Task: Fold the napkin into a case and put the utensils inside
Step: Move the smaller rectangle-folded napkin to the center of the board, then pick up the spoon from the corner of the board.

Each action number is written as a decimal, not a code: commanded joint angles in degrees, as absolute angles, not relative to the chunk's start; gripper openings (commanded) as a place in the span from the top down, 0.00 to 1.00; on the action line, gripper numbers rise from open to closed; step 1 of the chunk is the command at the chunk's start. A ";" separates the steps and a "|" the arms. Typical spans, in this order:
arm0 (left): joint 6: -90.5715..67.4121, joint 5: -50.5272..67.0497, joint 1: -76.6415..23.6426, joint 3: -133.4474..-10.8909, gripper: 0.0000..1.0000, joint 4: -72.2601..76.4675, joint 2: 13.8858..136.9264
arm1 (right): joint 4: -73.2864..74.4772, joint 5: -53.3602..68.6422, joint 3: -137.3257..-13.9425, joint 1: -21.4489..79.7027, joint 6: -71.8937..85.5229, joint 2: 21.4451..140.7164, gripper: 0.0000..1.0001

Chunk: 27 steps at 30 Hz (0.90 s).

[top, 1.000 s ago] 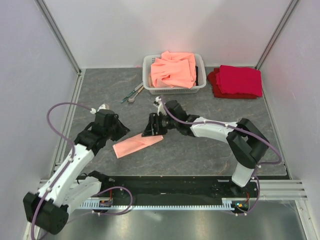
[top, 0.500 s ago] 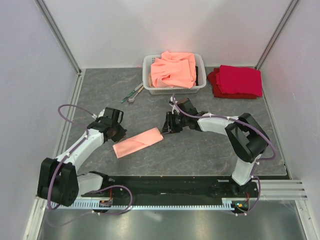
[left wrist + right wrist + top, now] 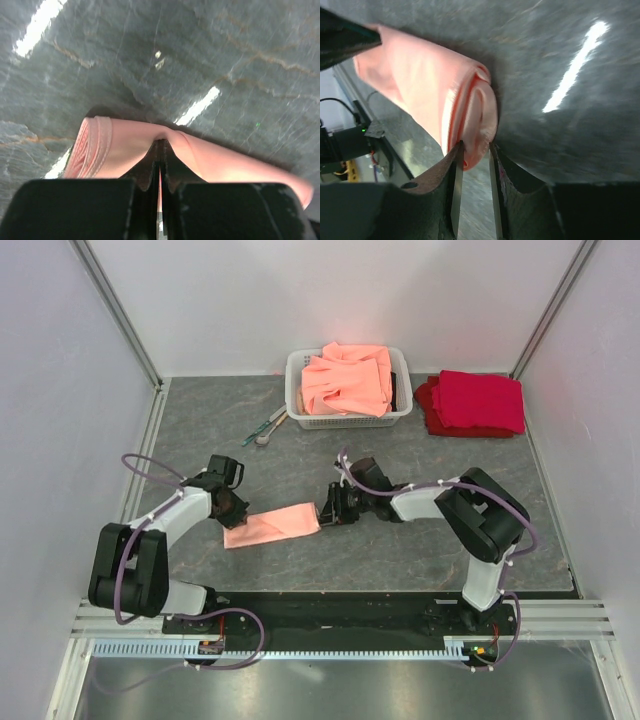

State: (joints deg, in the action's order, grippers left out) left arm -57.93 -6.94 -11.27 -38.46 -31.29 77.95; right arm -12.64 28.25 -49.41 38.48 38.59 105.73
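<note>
Grey, stone-veined laminate covers the table [image 3: 400, 550], the largest thing in the top view. Both arms reach low across it toward each other: the left arm [image 3: 165, 525] is bent in from the left edge and the right arm [image 3: 440, 502] lies stretched out from the right.

Well beyond the right gripper [image 3: 325, 512], at the far edge of the table, stands a white slotted basket [image 3: 296, 380] heaped with orange-salmon cloths [image 3: 348, 380]. Just to the right of the basket is a stack of deep red cloths [image 3: 478, 402].

The napkin [image 3: 272, 526], folded into a narrow pale-pink strip, lies flat on the table between the two grippers and runs at a slight slant from one to the other. The left gripper [image 3: 236, 512] is at its left end and the right gripper at its right end.

The utensils [image 3: 266, 427] lie together on the table beyond the left gripper, a little to its right and near the basket's left corner, well apart from the napkin.

In the left wrist view, the left gripper [image 3: 160, 150] has its fingers pressed together on a pinch of the napkin [image 3: 120, 150], and the cloth bulges out on both sides of them. In the right wrist view, the right gripper [image 3: 475, 155] is clamped on the rolled, layered end of the napkin [image 3: 420, 85], with one dark finger on each side of the fold.
</note>
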 commanded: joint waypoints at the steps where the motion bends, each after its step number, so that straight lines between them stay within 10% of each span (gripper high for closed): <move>1: -55.82 -13.70 -9.14 -42.35 0.98 -30.76 83.58 | -21.69 30.32 -45.62 44.55 46.57 107.58 0.66; 8: -53.96 -16.18 -8.70 -49.57 0.97 -36.65 83.33 | -23.74 30.76 -43.77 46.15 48.96 104.60 0.62; 17: -48.97 -9.59 -7.12 -50.88 0.51 -36.05 67.32 | -2.73 25.58 -45.71 39.38 32.17 94.49 0.41; 27: -42.26 14.40 -6.06 -71.01 0.44 -19.54 93.31 | -1.85 26.63 -43.51 36.83 29.44 90.88 0.30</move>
